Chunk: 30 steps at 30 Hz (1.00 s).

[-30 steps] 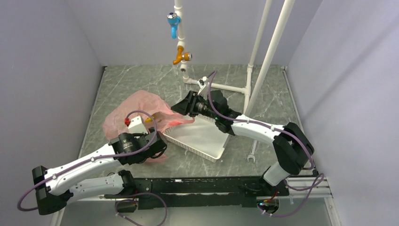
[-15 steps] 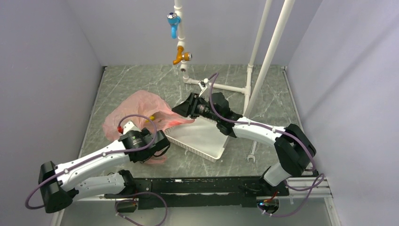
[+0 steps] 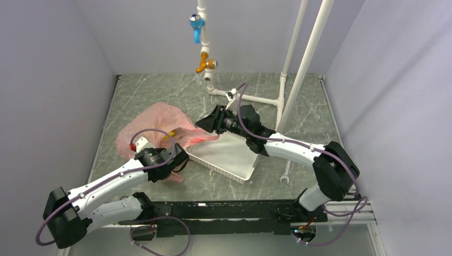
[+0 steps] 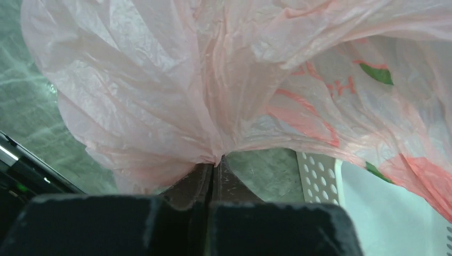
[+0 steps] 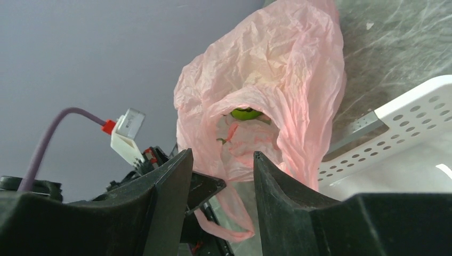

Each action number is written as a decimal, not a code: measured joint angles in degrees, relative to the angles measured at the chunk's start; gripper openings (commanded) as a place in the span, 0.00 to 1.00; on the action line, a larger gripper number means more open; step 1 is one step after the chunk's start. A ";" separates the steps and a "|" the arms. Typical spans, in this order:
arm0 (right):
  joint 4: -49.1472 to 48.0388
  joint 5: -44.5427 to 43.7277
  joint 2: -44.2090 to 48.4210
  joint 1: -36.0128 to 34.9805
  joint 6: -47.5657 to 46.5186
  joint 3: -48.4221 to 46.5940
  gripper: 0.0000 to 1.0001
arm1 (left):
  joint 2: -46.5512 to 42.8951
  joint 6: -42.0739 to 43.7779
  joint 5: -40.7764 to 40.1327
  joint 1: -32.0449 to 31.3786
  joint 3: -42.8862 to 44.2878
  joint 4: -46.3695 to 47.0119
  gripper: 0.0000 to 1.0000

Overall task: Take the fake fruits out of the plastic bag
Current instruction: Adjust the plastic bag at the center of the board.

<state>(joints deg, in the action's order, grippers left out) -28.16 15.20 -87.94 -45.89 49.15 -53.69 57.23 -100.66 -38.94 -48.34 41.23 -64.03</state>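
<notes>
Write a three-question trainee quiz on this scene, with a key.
1. True or false: the left gripper is shut on the thin translucent pink plastic bag.
2. In the right wrist view, which fruit shows inside the bag's mouth? A) red apple B) small green round plastic fruit C) yellow bananas
3. Fill in: the right gripper, facing the bag's mouth, is ___.
Key: 1 true; 2 B; 3 open.

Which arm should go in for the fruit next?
Right. The right fingers are open and face the mouth of the plastic bag, with the green fruit visible inside. The left fingers are shut on a pinch of the bag, holding it.
</notes>
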 measured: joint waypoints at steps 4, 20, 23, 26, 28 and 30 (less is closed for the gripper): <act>2.40 -1.42 0.83 -1.14 -3.63 -0.17 0.49 | -2.93 4.70 -0.33 0.96 0.39 1.22 0.00; 17.77 -5.68 -3.52 -14.29 -23.89 -18.27 0.49 | -41.13 37.81 7.04 1.49 -3.65 21.40 0.00; 18.82 -5.90 -8.00 -14.47 -24.52 -21.18 0.49 | -43.60 39.82 7.23 1.49 -4.66 20.63 0.00; 19.08 -5.99 -12.59 -13.81 -24.50 -21.90 0.47 | -44.63 40.09 7.30 1.49 -4.66 18.73 0.00; 19.69 -6.38 -15.72 -13.31 -24.68 -22.36 0.47 | -45.00 40.11 7.67 1.49 -4.66 17.77 0.00; 20.59 -7.02 -19.06 -13.05 -25.20 -23.10 0.46 | -45.42 40.17 7.85 1.49 -4.66 16.48 0.00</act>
<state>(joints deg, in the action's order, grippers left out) -7.57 8.19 -107.00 -58.94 23.94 -76.79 11.81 -60.49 -31.09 -46.85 36.58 -47.55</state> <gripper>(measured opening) 0.475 0.012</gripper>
